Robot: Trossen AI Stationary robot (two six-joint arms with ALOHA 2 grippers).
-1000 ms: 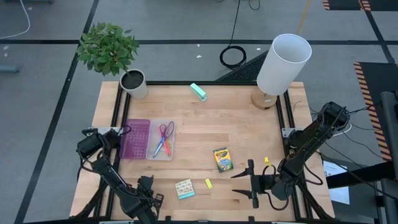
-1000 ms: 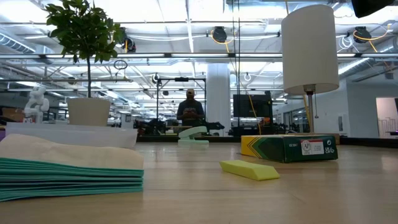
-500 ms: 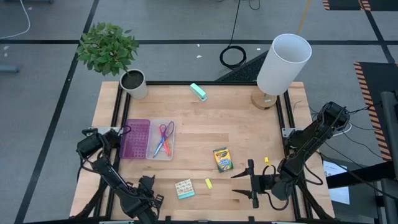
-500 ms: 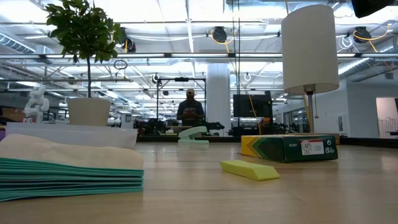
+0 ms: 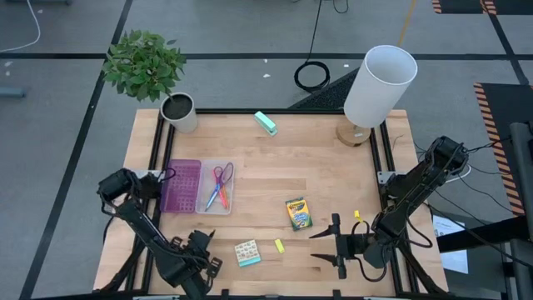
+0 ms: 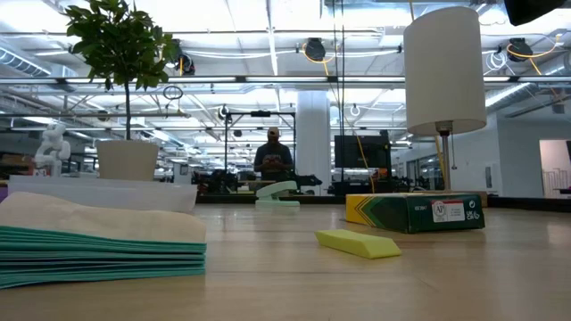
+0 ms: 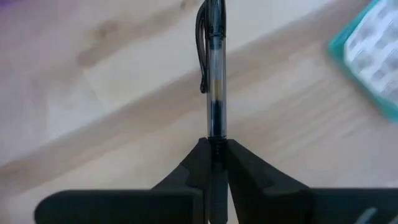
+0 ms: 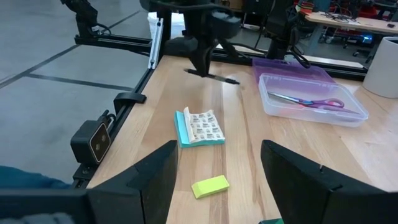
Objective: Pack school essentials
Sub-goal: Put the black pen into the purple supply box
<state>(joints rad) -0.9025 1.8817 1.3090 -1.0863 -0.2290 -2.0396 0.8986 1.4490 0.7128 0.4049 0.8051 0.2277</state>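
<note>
The wooden table (image 5: 275, 158) carries a white lamp (image 5: 379, 87) at its far right corner and a potted plant (image 5: 177, 110) at its far left. The purple-and-clear flat case (image 5: 200, 187) lies on the left side with the purple-handled scissors (image 5: 221, 179) inside. The yellow-green crayon box (image 5: 298, 213) and the patterned square pad (image 5: 246, 252) lie nearer the front. The left gripper (image 7: 214, 155) is closed on the black pen (image 7: 214, 68), just beside the pad. The right gripper (image 5: 333, 243) hovers partly open at front right
</note>
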